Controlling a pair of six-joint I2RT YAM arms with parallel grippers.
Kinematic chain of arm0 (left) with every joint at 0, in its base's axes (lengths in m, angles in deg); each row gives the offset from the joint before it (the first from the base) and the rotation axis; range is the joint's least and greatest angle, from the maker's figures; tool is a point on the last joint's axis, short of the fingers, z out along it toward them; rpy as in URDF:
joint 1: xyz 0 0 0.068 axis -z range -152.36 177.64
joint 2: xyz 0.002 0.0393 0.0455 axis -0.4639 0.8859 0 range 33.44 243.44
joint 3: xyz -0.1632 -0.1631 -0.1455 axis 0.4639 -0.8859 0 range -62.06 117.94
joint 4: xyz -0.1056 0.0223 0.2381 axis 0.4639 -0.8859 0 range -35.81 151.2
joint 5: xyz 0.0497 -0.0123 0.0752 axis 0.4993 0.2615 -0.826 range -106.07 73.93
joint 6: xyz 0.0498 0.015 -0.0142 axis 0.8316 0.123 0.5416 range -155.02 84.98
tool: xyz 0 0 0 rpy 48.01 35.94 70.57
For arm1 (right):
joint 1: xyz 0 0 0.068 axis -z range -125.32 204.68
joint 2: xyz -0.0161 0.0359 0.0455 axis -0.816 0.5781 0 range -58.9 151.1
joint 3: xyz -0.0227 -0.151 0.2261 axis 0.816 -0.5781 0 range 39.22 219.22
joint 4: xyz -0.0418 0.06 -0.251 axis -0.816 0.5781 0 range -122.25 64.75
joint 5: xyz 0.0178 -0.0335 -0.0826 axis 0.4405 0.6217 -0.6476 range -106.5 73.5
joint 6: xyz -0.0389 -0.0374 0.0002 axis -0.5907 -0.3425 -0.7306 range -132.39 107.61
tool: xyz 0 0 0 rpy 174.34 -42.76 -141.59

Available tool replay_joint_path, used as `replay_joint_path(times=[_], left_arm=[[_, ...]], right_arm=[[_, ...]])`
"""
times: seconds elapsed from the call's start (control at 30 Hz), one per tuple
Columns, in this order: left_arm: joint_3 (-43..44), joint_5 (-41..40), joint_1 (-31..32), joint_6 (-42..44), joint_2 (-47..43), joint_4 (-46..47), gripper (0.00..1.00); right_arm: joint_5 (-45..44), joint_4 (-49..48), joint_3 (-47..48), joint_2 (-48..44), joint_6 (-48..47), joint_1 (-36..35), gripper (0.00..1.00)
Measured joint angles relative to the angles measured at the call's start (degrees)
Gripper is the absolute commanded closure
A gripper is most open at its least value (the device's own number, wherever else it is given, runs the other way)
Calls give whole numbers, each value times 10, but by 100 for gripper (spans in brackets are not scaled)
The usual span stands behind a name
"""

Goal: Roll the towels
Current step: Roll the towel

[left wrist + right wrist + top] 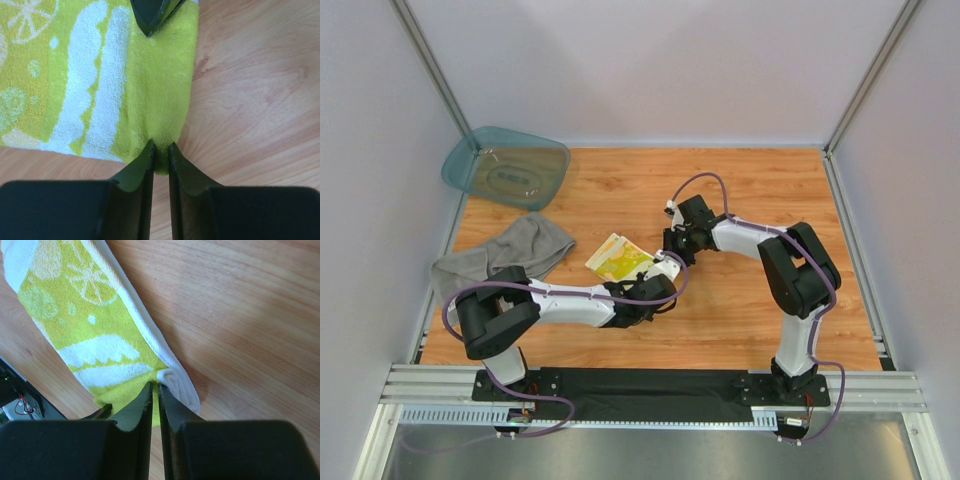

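— Left tool, how does it stand?
— Pressed almost together, pinching one corner of the yellow cloth. The right tool is the same. Its fingers are closed on the other end of that edge, where the white hem curls over a little.
— And where is the cloth?
— On the surface, well apart from the tub, to its right and nearer to the arms. The grey towel lies crumpled just in front of the tub, and no tool touches it.
— How will the cloth handle?
— Light and very soft, I think, and not slippery. It has no stiffness, so between two pinches it will sag, and a loose roll will open by itself. It is better to hold both ends of one short edge, as now, with the edge tight while turning it over.
— The grey one?
— Bigger and heavier, I judge. It must first be spread flat. Take it at the hem corners.
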Motion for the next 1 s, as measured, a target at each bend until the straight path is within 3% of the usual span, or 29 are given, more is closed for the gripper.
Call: replay_joint_path(times=[0.07,0.2,0.47,0.63,1.0], left_arm=[[0,-4,0,-1,0,-2,91],[1,0,0,-1,-2,-4,97],[11,62,-4,-3,-19,-34,100],[15,132,2,-12,-37,-89,100],[71,264,-6,-33,-31,-130,100]], right_arm=[[5,0,0,1,0,3,89],[9,0,0,2,0,9,90],[14,14,-9,-10,1,27,90],[-68,42,-16,-31,-7,62,89],[-161,120,-46,-231,-8,71,84]])
